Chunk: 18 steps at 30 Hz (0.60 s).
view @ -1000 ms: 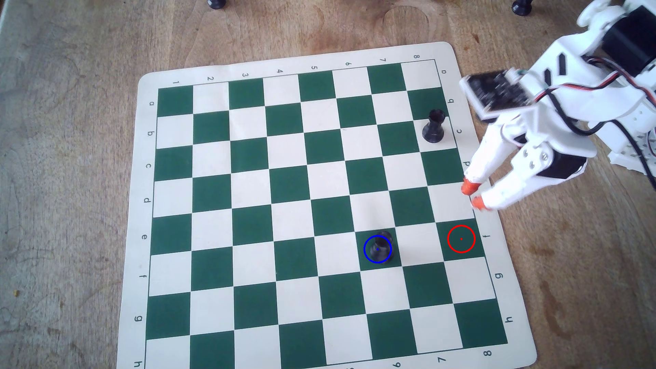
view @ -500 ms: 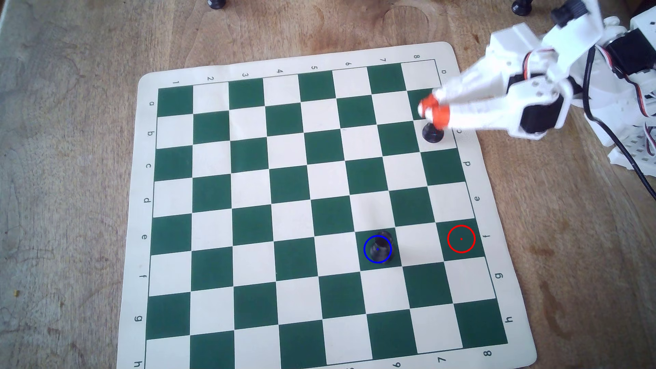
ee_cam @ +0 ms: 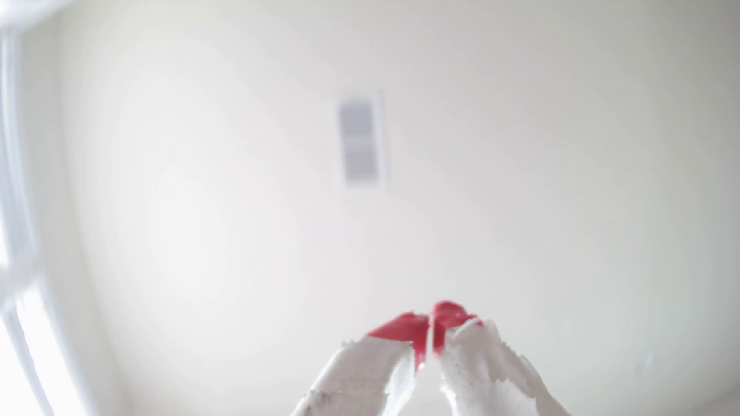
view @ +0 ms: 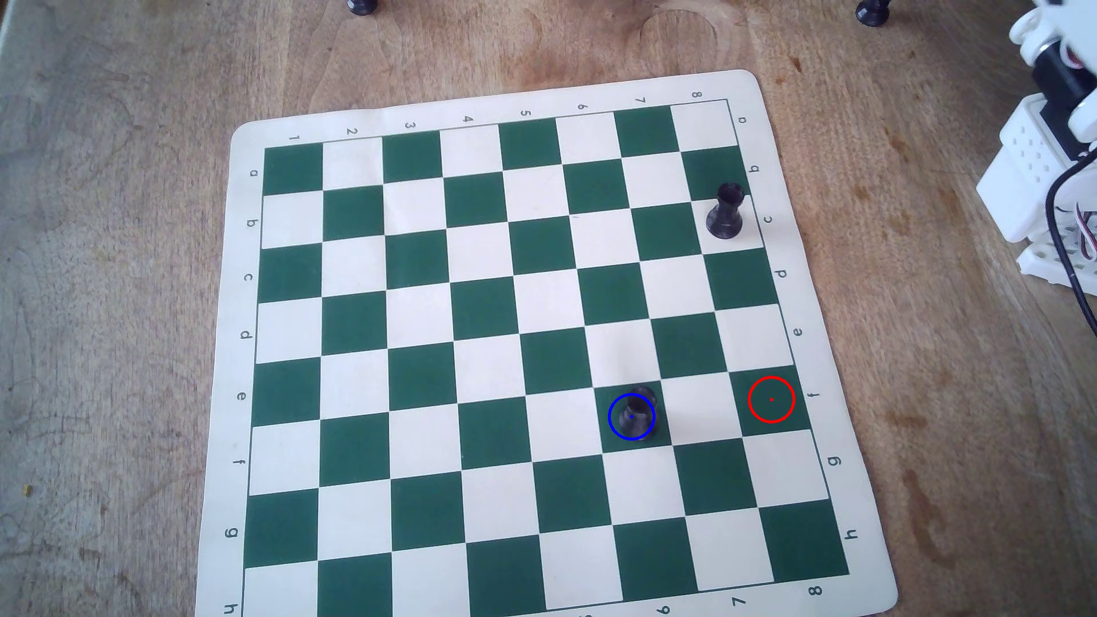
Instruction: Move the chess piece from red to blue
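Inside the thin blue circle outline (view: pixel 631 416) stands the small matte black rook (view: pixel 636 412), two squares from the empty red ring (view: pixel 771 399). Red-tipped white tool (ee_cam: pixel 431 320) nearly closed, empty, raised; best kept clear of the board.

Green-and-cream checkered board (view: pixel 249 415), two black rooks (view: pixel 725 212), red ring (view: pixel 749 400), blue ring (view: pixel 609 418), red-tipped white gripper (ee_cam: pixel 431 326).
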### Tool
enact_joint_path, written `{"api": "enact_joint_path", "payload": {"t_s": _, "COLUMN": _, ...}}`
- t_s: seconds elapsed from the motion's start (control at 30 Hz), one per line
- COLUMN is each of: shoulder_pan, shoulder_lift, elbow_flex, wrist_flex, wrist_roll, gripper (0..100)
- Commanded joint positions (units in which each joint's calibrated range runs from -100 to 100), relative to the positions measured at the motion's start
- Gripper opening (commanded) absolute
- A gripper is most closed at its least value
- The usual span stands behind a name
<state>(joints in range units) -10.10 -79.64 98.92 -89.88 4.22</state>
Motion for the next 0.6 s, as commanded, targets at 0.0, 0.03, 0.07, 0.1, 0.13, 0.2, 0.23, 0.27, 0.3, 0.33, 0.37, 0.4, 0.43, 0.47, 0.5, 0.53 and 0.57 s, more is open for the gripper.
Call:
{"api": "enact_joint_path", "payload": {"t_s": 0.0, "shoulder_pan": 2.01, "shoulder_lift": -4.32, "elbow_flex": 0.99, "wrist_flex": -2.09, "wrist_roll": 0.15, "gripper": 3}}
{"api": "enact_joint_path", "payload": {"t_s": 0.03, "shoulder_pan": 2.63, "shoulder_lift": -5.08, "elbow_flex": 0.99, "wrist_flex": -2.26, "wrist_roll": 0.15, "gripper": 2}}
{"api": "enact_joint_path", "payload": {"t_s": 0.07, "shoulder_pan": 3.34, "shoulder_lift": -5.76, "elbow_flex": 0.99, "wrist_flex": -2.75, "wrist_roll": 0.15, "gripper": 2}}
{"api": "enact_joint_path", "payload": {"t_s": 0.1, "shoulder_pan": 3.81, "shoulder_lift": -6.18, "elbow_flex": 0.99, "wrist_flex": -3.32, "wrist_roll": 0.15, "gripper": 0}}
{"api": "enact_joint_path", "payload": {"t_s": 0.13, "shoulder_pan": 4.9, "shoulder_lift": -7.29, "elbow_flex": 0.99, "wrist_flex": -5.21, "wrist_roll": 0.15, "gripper": 0}}
{"api": "enact_joint_path", "payload": {"t_s": 0.2, "shoulder_pan": 5.45, "shoulder_lift": -8.05, "elbow_flex": 0.99, "wrist_flex": -7.33, "wrist_roll": -0.1, "gripper": 0}}
{"api": "enact_joint_path", "payload": {"t_s": 0.23, "shoulder_pan": 5.76, "shoulder_lift": -8.56, "elbow_flex": 0.99, "wrist_flex": -8.48, "wrist_roll": -0.15, "gripper": 0}}
{"api": "enact_joint_path", "payload": {"t_s": 0.27, "shoulder_pan": 6.0, "shoulder_lift": -9.92, "elbow_flex": 0.99, "wrist_flex": -9.79, "wrist_roll": -0.24, "gripper": 0}}
{"api": "enact_joint_path", "payload": {"t_s": 0.3, "shoulder_pan": 6.23, "shoulder_lift": -11.11, "elbow_flex": 0.99, "wrist_flex": -9.79, "wrist_roll": -0.24, "gripper": 0}}
{"api": "enact_joint_path", "payload": {"t_s": 0.33, "shoulder_pan": 6.39, "shoulder_lift": -12.21, "elbow_flex": 1.08, "wrist_flex": -9.79, "wrist_roll": -0.24, "gripper": 0}}
{"api": "enact_joint_path", "payload": {"t_s": 0.37, "shoulder_pan": 6.47, "shoulder_lift": -12.89, "elbow_flex": 1.08, "wrist_flex": -9.79, "wrist_roll": -0.24, "gripper": 0}}
{"api": "enact_joint_path", "payload": {"t_s": 0.4, "shoulder_pan": 6.86, "shoulder_lift": -13.65, "elbow_flex": 1.08, "wrist_flex": -9.79, "wrist_roll": -0.24, "gripper": 0}}
{"api": "enact_joint_path", "payload": {"t_s": 0.43, "shoulder_pan": 7.4, "shoulder_lift": -14.67, "elbow_flex": 1.08, "wrist_flex": -9.79, "wrist_roll": -0.24, "gripper": 0}}
{"api": "enact_joint_path", "payload": {"t_s": 0.47, "shoulder_pan": 7.56, "shoulder_lift": -15.01, "elbow_flex": 1.08, "wrist_flex": -9.79, "wrist_roll": -0.29, "gripper": 0}}
{"api": "enact_joint_path", "payload": {"t_s": 0.5, "shoulder_pan": 7.56, "shoulder_lift": -15.52, "elbow_flex": 1.08, "wrist_flex": -9.79, "wrist_roll": -0.29, "gripper": 0}}
{"api": "enact_joint_path", "payload": {"t_s": 0.53, "shoulder_pan": 7.56, "shoulder_lift": -16.12, "elbow_flex": 1.08, "wrist_flex": -9.79, "wrist_roll": -0.29, "gripper": 0}}
{"api": "enact_joint_path", "payload": {"t_s": 0.57, "shoulder_pan": 7.64, "shoulder_lift": -16.12, "elbow_flex": 1.08, "wrist_flex": -9.79, "wrist_roll": -0.05, "gripper": 0}}
